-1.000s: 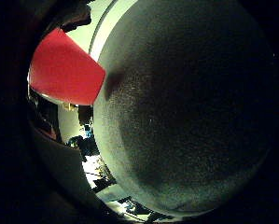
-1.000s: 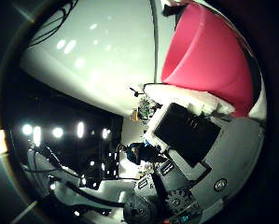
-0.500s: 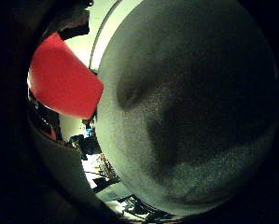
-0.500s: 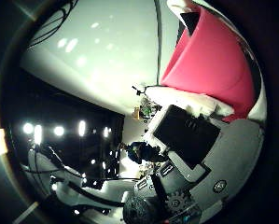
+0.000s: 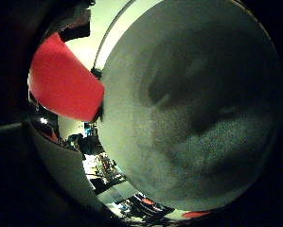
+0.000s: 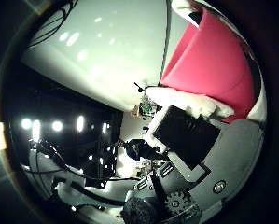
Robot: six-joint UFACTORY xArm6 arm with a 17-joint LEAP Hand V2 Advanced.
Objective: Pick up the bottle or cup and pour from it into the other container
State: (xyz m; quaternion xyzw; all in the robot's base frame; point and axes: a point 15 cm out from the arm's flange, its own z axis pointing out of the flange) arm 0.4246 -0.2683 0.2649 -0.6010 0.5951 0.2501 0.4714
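A: Right thumb side palm view — red cup (image 6: 213, 70) lies close against the hand (image 6: 195, 140), its white and black fingers curled across the cup wall, so the hand is closed round the cup. The cup's long axis runs slantwise away from the palm; I cannot tell which end is the mouth.

B: Little finger side?

A: The same cup shows beside a large grey speckled surface (image 5: 193, 109) that fills most of that view, so it is close to the palm. The cup's edge touches or overlaps the surface's rim — which, I cannot tell. A pale wall (image 6: 106, 51) sits beyond, with dark room and lights to one side; open room there.

B: Change from a second ago?

A: The cup keeps its place against the fingers. Shadows on the grey surface have shifted and grown lighter.
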